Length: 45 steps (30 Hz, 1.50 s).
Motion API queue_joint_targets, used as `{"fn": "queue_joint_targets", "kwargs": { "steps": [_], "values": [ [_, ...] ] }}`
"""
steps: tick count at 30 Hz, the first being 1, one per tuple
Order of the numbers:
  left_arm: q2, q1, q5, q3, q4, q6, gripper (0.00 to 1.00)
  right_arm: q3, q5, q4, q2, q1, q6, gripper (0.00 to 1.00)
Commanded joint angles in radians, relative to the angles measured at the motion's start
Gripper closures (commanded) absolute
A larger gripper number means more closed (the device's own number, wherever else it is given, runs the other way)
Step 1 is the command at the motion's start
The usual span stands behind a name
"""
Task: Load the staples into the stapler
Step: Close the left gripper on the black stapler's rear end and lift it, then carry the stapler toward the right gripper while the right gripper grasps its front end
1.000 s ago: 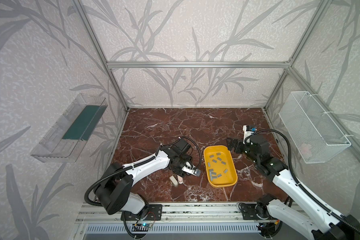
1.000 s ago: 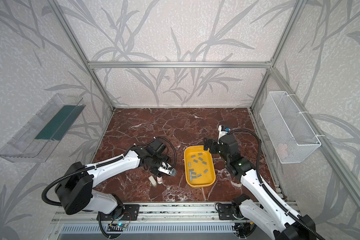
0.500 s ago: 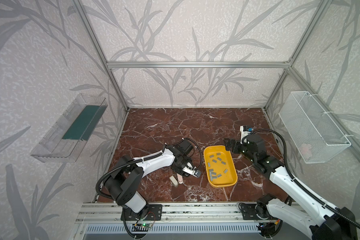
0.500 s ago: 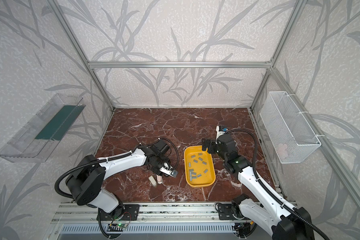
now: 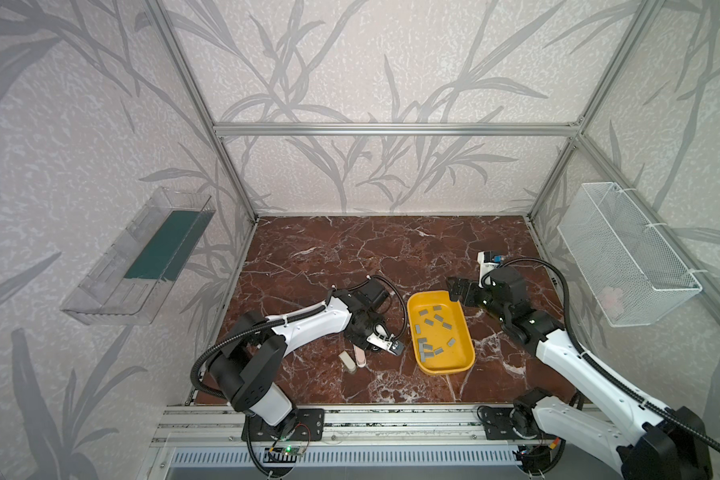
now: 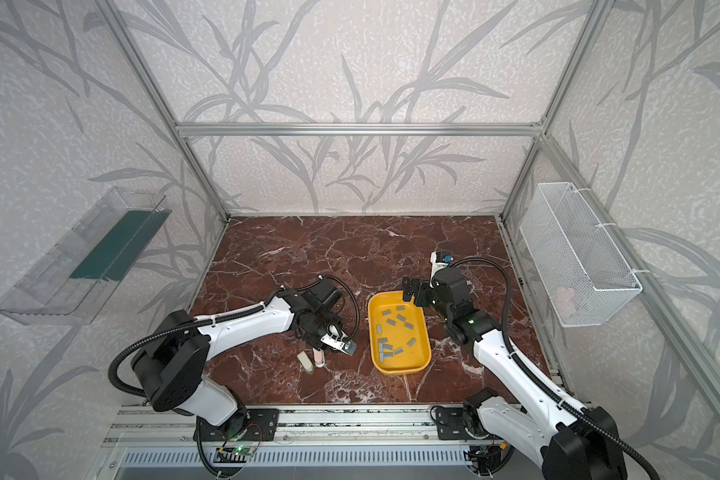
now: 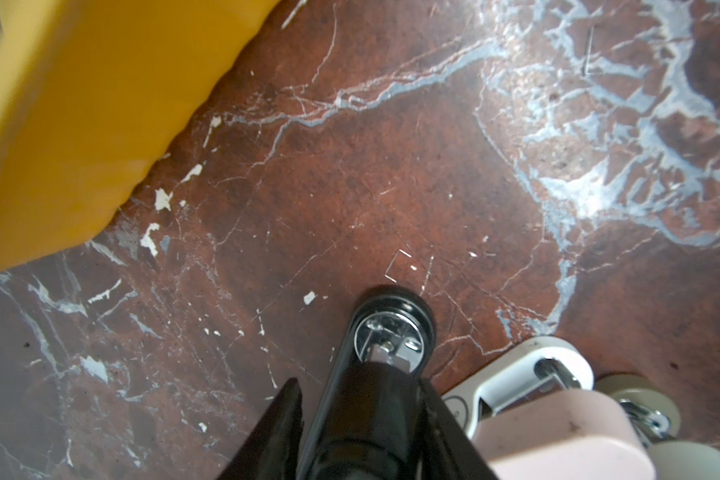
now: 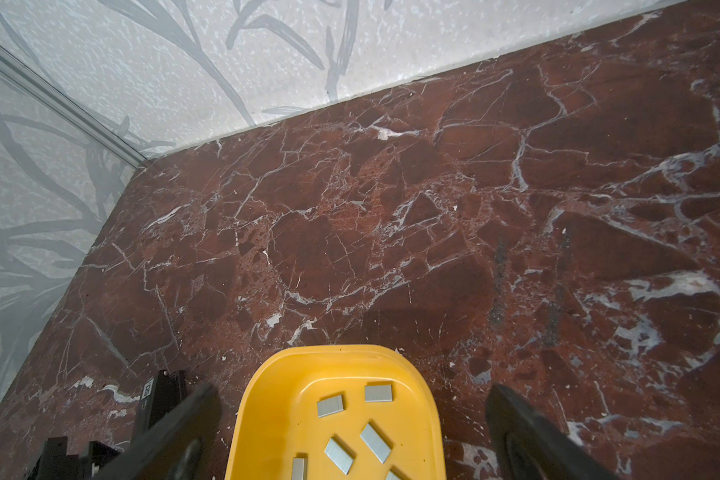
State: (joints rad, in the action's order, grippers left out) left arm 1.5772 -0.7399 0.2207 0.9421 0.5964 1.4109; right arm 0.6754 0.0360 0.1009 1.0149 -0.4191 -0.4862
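A: Where were the staples (image 5: 434, 329)?

B: Loose in the yellow tray (image 5: 468, 361), scattered as small grey strips across its floor; the tray sat on the marble table (image 5: 350, 257) between the two arms, toward the near edge; both top views showed it so.

A: And the left gripper (image 5: 375, 338)?

B: Low over the table, just beside the tray's left wall; its fingers (image 7: 279, 432) had drawn in narrow on the black stapler (image 7: 391, 332), one against each flank in the left wrist view; the stapler's round chrome end stuck out past the fingertips, close above the marble.

A: Any other staplers about?

B: Two; a pink stapler (image 5: 360, 356) and a beige stapler (image 5: 347, 362) lay side by side on the table, just on the near side of that gripper; the left wrist view put the pink one close by the black stapler, though I could not tell whether they touched.

A: And the right gripper (image 5: 458, 289)?

B: Spread wide, with nothing in it; it hung over the tray's far end; in the right wrist view its fingers (image 8: 175, 436) stood either side of the tray's rim, with several staples in sight between them.
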Motion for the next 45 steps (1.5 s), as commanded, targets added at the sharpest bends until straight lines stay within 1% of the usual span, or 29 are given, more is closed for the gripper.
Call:
{"fn": "queue_joint_targets", "kwargs": {
  "steps": [1,5,8,10,15,17,19,20,21,24,26,28,31,34,37,39,42,45],
  "values": [
    [-0.014,-0.005,-0.006,0.014,0.04,0.022,0.64,0.001,-0.017,-0.023,0.005,-0.006,-0.012,0.0],
    [-0.02,-0.004,-0.002,0.033,0.059,0.01,0.81,0.003,-0.017,-0.023,0.011,-0.006,-0.015,0.0],
    [-0.036,-0.003,-0.005,0.046,0.066,0.0,0.91,0.005,0.005,-0.024,0.016,-0.006,-0.018,0.0],
    [-0.063,-0.001,-0.016,0.055,0.051,-0.017,1.0,0.013,0.0,-0.028,0.022,-0.006,-0.013,0.0],
    [-0.146,0.003,-0.083,0.055,-0.1,-0.131,1.0,0.008,-0.039,-0.057,0.015,-0.006,-0.012,0.05],
    [-0.18,0.003,-0.135,0.05,-0.183,-0.197,1.0,-0.001,-0.076,-0.093,0.013,-0.006,-0.003,0.09],
    [-0.208,0.004,-0.201,0.035,-0.285,-0.276,1.0,-0.001,-0.106,-0.114,0.02,-0.006,0.007,0.1],
    [-0.217,0.004,-0.225,0.035,-0.312,-0.296,1.0,0.005,-0.117,-0.115,0.025,-0.006,0.009,0.1],
    [-0.226,0.009,-0.239,0.041,-0.329,-0.346,1.0,0.011,-0.134,-0.116,0.028,-0.006,0.012,0.1],
    [-0.245,0.025,-0.223,0.083,-0.339,-0.429,1.0,0.007,-0.18,-0.143,0.026,-0.008,0.02,0.1],
    [-0.252,0.025,-0.215,0.101,-0.352,-0.497,1.0,-0.03,-0.181,-0.209,0.026,-0.017,0.034,0.1],
    [-0.261,0.021,-0.207,0.108,-0.325,-0.498,1.0,-0.046,-0.171,-0.24,0.044,-0.024,0.041,0.1],
    [-0.289,0.012,-0.213,0.076,-0.336,-0.462,1.0,-0.005,-0.176,-0.186,0.09,-0.033,0.038,0.12],
    [-0.306,0.012,-0.175,0.059,-0.345,-0.448,1.0,0.016,-0.161,-0.173,0.121,-0.068,0.046,0.12],
    [-0.305,0.018,-0.137,0.08,-0.326,-0.475,1.0,0.025,-0.148,-0.176,0.131,-0.105,0.054,0.12],
    [-0.297,0.025,-0.11,0.093,-0.32,-0.507,1.0,0.019,-0.169,-0.198,0.128,-0.123,0.048,0.13],
    [-0.288,0.025,-0.066,0.085,-0.301,-0.502,1.0,-0.011,-0.229,-0.287,0.122,-0.151,0.044,0.2],
    [-0.284,0.024,-0.086,0.079,-0.324,-0.526,1.0,-0.026,-0.251,-0.353,0.13,-0.193,0.063,0.25]
  ]
}}
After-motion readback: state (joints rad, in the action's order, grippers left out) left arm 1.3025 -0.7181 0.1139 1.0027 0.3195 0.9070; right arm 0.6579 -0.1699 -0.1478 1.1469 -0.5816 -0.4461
